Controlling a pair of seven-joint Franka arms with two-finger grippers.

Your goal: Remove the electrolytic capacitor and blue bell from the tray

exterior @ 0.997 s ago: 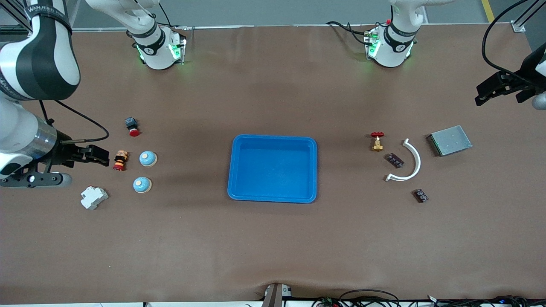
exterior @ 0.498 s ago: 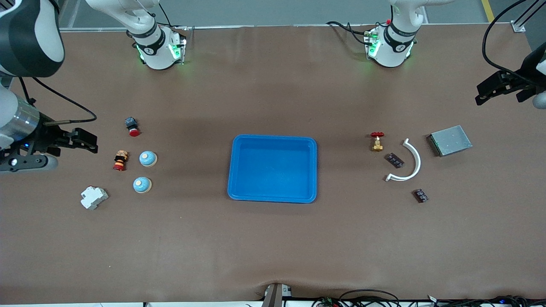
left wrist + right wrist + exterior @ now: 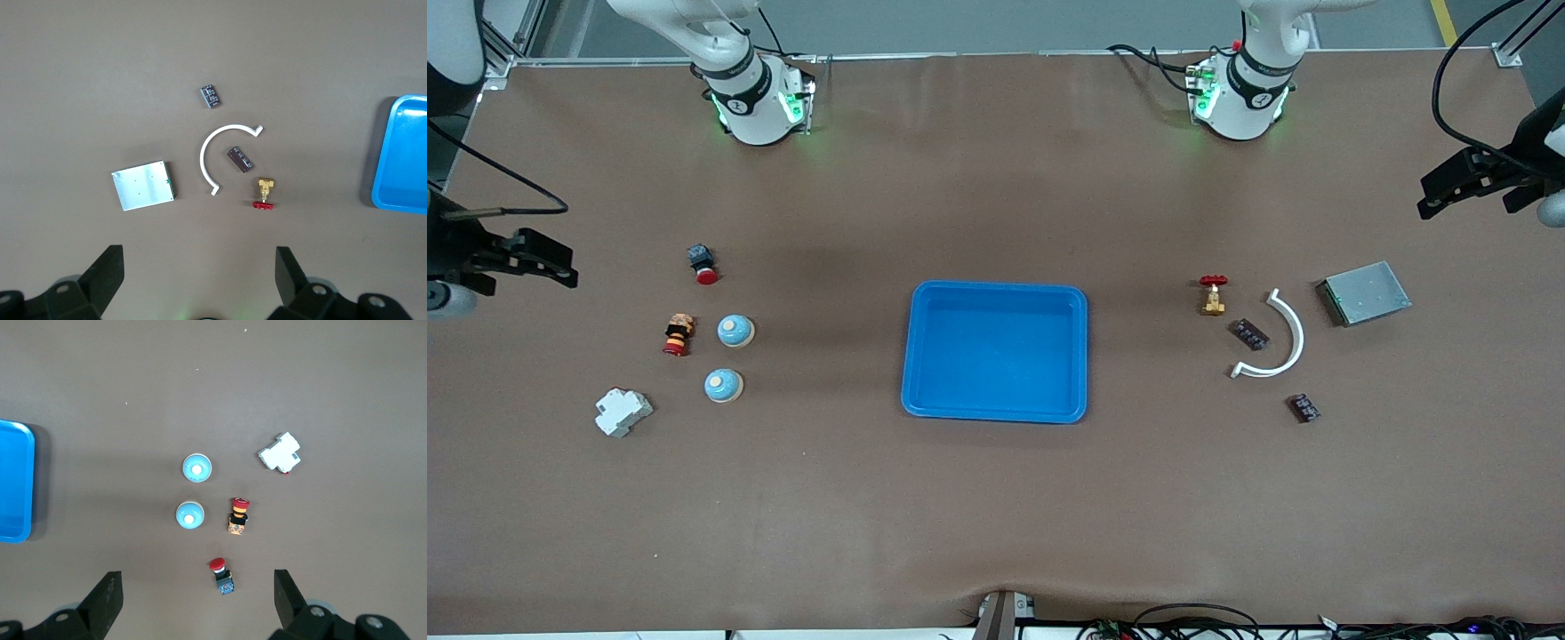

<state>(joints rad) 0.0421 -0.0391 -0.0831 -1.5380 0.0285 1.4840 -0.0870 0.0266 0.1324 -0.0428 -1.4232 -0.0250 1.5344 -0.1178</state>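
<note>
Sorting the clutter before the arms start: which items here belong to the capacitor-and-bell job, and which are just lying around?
Job: two blue bells; two dark capacitors; blue tray.

Lying about: white breaker, two red-capped push buttons, brass valve, white arc, metal box.

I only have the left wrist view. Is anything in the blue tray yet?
Observer: No, the blue tray holds nothing.
Operator: Where are the bells?
Observer: Two bells sit on the table toward the right arm's end, close together but not touching.
Operator: What is the right pincer doing?
Observer: The right pincer is open and holds nothing, over bare table at that end.
</note>
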